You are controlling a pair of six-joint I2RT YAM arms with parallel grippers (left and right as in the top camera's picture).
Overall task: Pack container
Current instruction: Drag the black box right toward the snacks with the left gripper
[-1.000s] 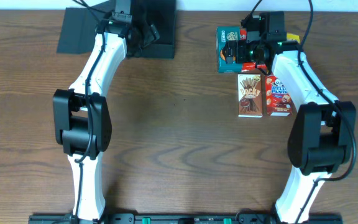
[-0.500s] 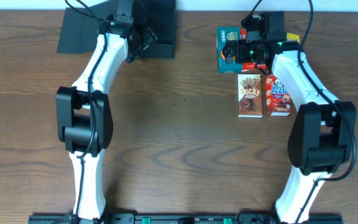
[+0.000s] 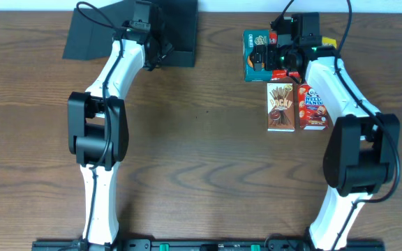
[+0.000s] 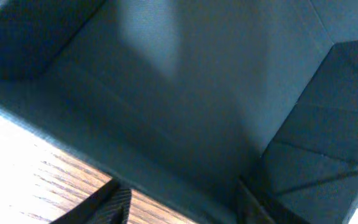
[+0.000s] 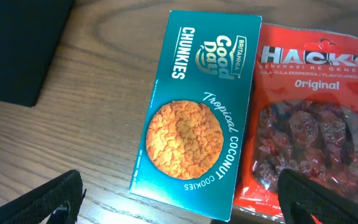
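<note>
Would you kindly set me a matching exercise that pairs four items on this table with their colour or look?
Things:
1. container
2. Good Day cookie box
3. Pocky box
4. Hello Panda box

Descriptions:
A. red box
B. dark teal-grey, lid open
C. brown box
D. teal, with a cookie picture

Pairs: 1-B; 2-D; 3-C; 4-A

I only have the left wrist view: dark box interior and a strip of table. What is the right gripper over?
Observer: The right gripper hangs open over a teal Good Day cookie box, beside a red Hacks packet.
Operator: Any other snacks out?
Observer: A Pocky box and a Hello Panda box lie side by side, nearer the robot's base.
Operator: And the lid?
Observer: The flap lies open, flat on the table left of the container.
</note>
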